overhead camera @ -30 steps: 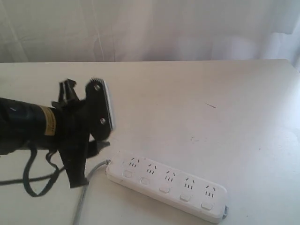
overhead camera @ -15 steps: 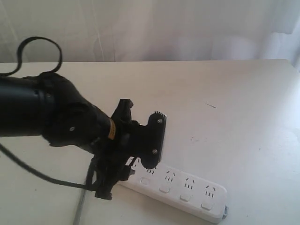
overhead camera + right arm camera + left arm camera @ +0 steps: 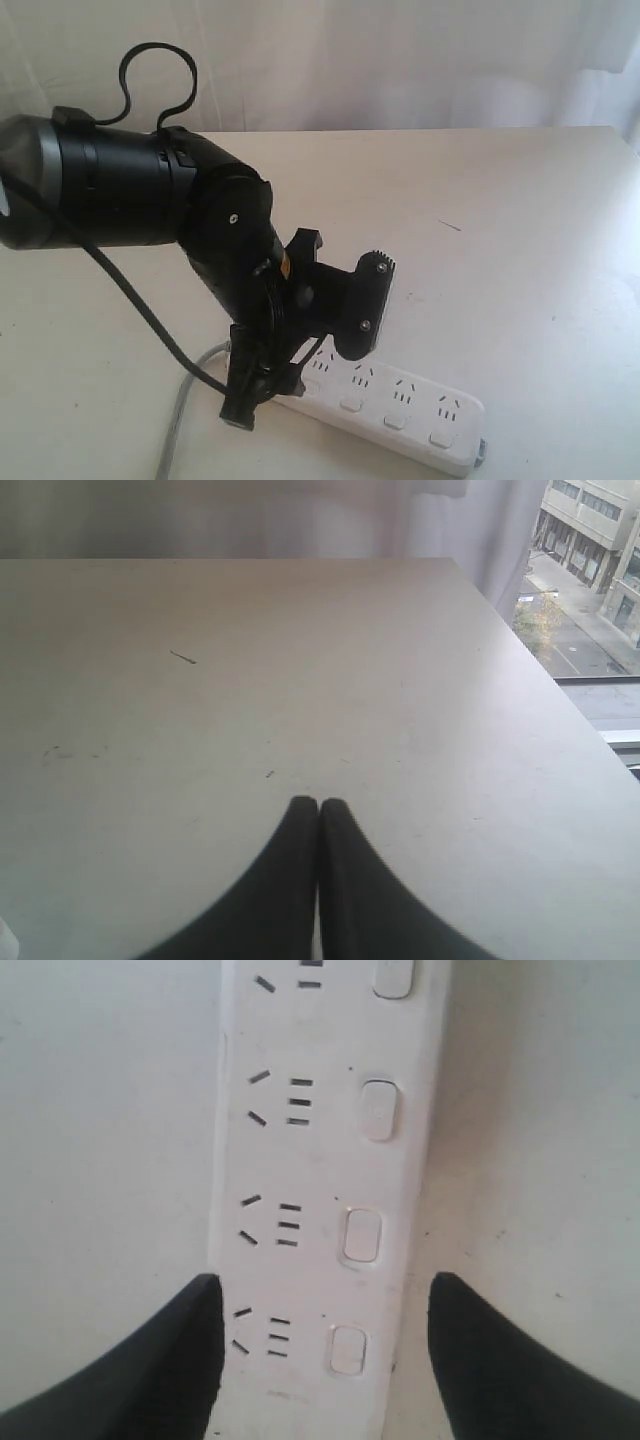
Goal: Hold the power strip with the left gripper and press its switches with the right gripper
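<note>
Power strip (image 3: 400, 402) lies flat on the white table (image 3: 500, 200), low in the exterior view and a little right of centre, sockets facing up. Its long axis runs on a diagonal. The grey cord (image 3: 178, 425) leaves the end on the left, and the free end points toward the lower right corner. The row of switches (image 3: 362, 1235) follows the nearer long edge.

Over the cord end hangs the left gripper (image 3: 325, 1282). Its fingers (image 3: 150, 1370) are spread wider than the strip, one to each long side, and nothing is pinched between them. Whether either one touches the plastic I cannot tell.

The step in hand looks like the hold, lined up but not yet taken. Next, the left jaws would likely need to settle down squarely and close on the two long edges, clear of the buttons.

The right gripper (image 3: 318, 802) does not show in the exterior view. Its own camera has its fingers pressed together over bare table, with only a small corner of the strip in sight. It would have to travel across before any pressing.
</note>
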Controlling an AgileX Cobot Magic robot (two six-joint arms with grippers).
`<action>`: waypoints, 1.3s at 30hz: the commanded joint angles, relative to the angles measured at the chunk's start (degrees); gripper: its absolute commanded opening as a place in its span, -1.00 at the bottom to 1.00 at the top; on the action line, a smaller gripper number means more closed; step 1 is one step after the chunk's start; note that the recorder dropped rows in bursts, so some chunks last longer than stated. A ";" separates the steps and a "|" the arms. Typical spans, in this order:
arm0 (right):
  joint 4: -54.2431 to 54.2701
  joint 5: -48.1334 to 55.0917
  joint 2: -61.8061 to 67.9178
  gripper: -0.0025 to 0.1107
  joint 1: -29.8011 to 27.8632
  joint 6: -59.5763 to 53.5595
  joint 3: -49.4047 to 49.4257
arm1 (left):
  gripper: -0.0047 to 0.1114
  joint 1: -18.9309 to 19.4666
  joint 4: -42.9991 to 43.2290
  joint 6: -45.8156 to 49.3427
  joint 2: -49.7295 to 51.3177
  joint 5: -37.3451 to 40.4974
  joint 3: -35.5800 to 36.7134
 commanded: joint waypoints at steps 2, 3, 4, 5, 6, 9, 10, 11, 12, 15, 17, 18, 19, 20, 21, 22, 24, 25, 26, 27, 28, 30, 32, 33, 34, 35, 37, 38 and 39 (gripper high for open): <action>-0.12 -0.45 -0.38 -0.96 -0.52 -0.25 0.31 | 0.26 -0.31 -0.70 0.43 -0.15 10.35 -0.07; -0.12 -0.45 -0.38 -0.96 -0.52 -0.25 0.31 | 0.32 -0.31 -0.70 2.18 -0.15 12.56 -0.07; -0.12 -0.45 -0.38 -0.96 -0.52 -0.25 0.31 | 0.37 -0.31 -0.70 3.45 -0.15 15.78 -0.07; -0.12 -0.45 -0.38 -0.96 -0.52 -0.25 0.31 | 0.40 -0.31 -1.14 3.90 -0.15 17.07 -0.07; -0.12 -0.45 -0.38 -0.96 -0.52 -0.25 0.31 | 0.41 -0.31 -1.14 3.78 -0.15 17.94 -0.07; -0.12 -0.45 -0.38 -0.96 -0.52 -0.25 0.31 | 0.42 -0.31 -1.14 0.09 -0.15 18.02 -0.07; -0.12 -0.45 -0.38 -0.96 -0.52 -0.25 0.31 | 0.42 -0.31 -1.14 -0.78 -0.15 17.68 -0.07; -0.12 -0.45 -0.38 -0.96 -0.52 -0.25 0.31 | 0.42 -0.31 -1.14 -1.23 -0.15 17.56 -0.07; -0.12 -0.45 -0.38 -0.96 -0.52 -0.25 0.31 | 0.42 -0.31 -1.14 -1.55 -0.15 17.68 -0.07; -0.12 -0.45 -0.38 -0.96 -0.52 -0.25 0.31 | 0.44 -0.31 -1.71 -1.56 -0.15 18.32 -0.07; -0.12 -0.45 -0.38 -0.96 -0.52 -0.25 0.31 | 0.70 -0.31 -1.71 -1.31 -0.15 17.18 -0.07; -0.12 -0.45 -0.38 -0.96 -0.52 -0.25 0.31 | 0.84 -0.31 -1.71 -1.31 -0.15 16.37 -0.07; -0.12 -0.45 -0.38 -0.96 -0.52 -0.25 0.31 | 0.90 -0.31 -1.71 -1.31 -0.15 13.96 -0.07; -0.12 -0.45 -0.38 -0.96 -0.52 -0.25 0.31 | 0.90 -0.31 -1.71 -1.31 -0.15 12.79 -0.07; -0.12 -0.45 -0.38 -0.96 -0.52 -0.25 0.31 | 0.90 -0.31 -1.71 -1.31 -0.15 11.45 -0.07; -0.12 -0.45 -0.38 -0.96 -0.52 -0.25 0.31 | 0.89 -0.31 -1.71 -1.31 -0.15 11.16 -0.07; -0.12 -0.45 -0.38 -0.96 -0.52 -0.25 0.31 | 0.89 -0.31 -1.84 -1.31 -0.15 11.54 -0.07; -0.12 -0.45 -0.38 -0.96 -0.52 -0.25 0.31 | 0.89 -0.31 -1.84 -1.31 -0.15 11.54 -0.07; -0.12 -0.45 -0.38 -0.96 -0.52 -0.25 0.31 | 0.89 -0.31 -1.84 -1.32 -0.15 10.69 -0.07; -0.12 -0.45 -0.38 -0.96 -0.52 -0.25 0.31 | 0.89 -0.31 -1.84 -1.32 -0.15 9.33 -0.07; -0.12 -0.45 -0.38 -0.96 -0.52 -0.25 0.31 | 0.89 -0.31 -1.93 -1.18 -0.15 6.45 -0.07; -0.12 -0.45 -0.38 -0.96 -0.52 -0.25 0.31 | 0.89 -0.31 -1.93 0.79 -0.15 4.41 -0.07; -0.12 -0.45 -0.38 -0.96 -0.52 -0.25 0.31 | 0.89 -0.31 -1.81 3.81 0.12 4.41 -0.07; -0.12 -0.45 -0.38 -0.96 -0.52 -0.25 0.31 | 0.89 -0.31 -1.55 4.11 0.37 4.41 -0.07; -0.12 -0.45 -0.38 -0.96 -0.52 -0.25 0.31 | 0.89 -0.31 0.41 4.11 1.35 4.53 -0.07; -0.12 -0.45 -0.38 -0.96 -0.52 -0.25 0.31 | 0.89 -0.31 1.75 4.11 1.90 4.53 -0.07; -0.12 -0.45 -0.38 -0.96 -0.52 -0.25 0.31 | 0.89 -0.31 4.90 3.93 3.40 4.40 -0.07; -0.12 -0.45 -0.38 -0.96 -0.52 -0.25 0.31 | 0.89 -0.31 6.26 3.76 4.19 4.23 -0.07; -0.12 -0.45 -0.38 -0.96 -0.52 -0.25 0.31 | 0.89 -0.31 7.91 3.65 4.88 3.73 -0.07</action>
